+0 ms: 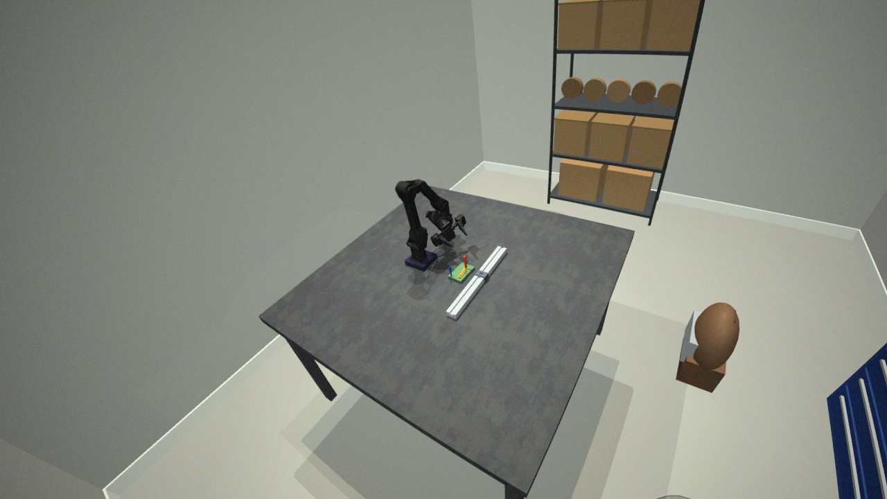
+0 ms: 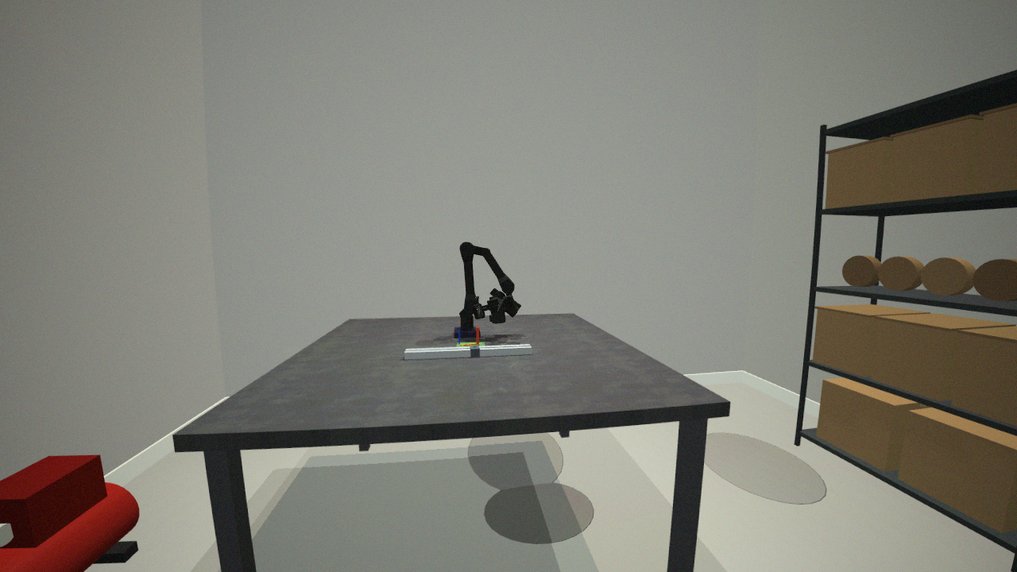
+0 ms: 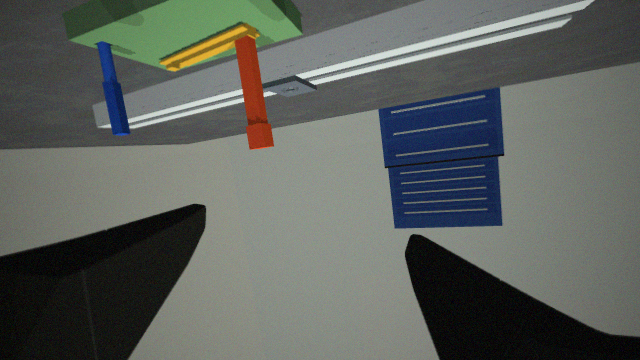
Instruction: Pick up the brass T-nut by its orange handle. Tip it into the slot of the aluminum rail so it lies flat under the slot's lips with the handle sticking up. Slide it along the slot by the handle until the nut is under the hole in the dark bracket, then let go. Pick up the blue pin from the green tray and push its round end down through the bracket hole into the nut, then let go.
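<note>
Landmark: green tray [image 1: 455,279] [image 3: 195,25] on bench [image 1: 396,347] [image 2: 454,398] [image 3: 45,135]. Brass T-nut [image 1: 462,273] [image 3: 207,48] found lying in tray, long axis roughly parallel to aluminum rail [image 1: 465,300] [image 2: 440,353] [image 3: 425,47] beside tray. Orange handle [image 1: 465,262] [image 2: 477,334] [image 3: 252,90] points upward from one end of nut. Blue pin [image 1: 450,272] [image 2: 460,336] [image 3: 115,102] upright in tray. Dark bracket [image 1: 481,274] [image 2: 474,352] [image 3: 292,88] on rail, near tray. Pincer [image 1: 452,234] [image 3: 309,230] above tray level, nearly fully open, nothing gripped.

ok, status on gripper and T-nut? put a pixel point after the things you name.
Gripper [image 1: 450,234] [image 3: 309,230] open, nothing held. T-nut's orange handle [image 1: 465,262] [image 3: 252,90] upright at the green tray [image 1: 455,279] [image 3: 120,30]. Blue pin [image 1: 450,272] [image 3: 115,102] standing nearby, possible snag.
</note>
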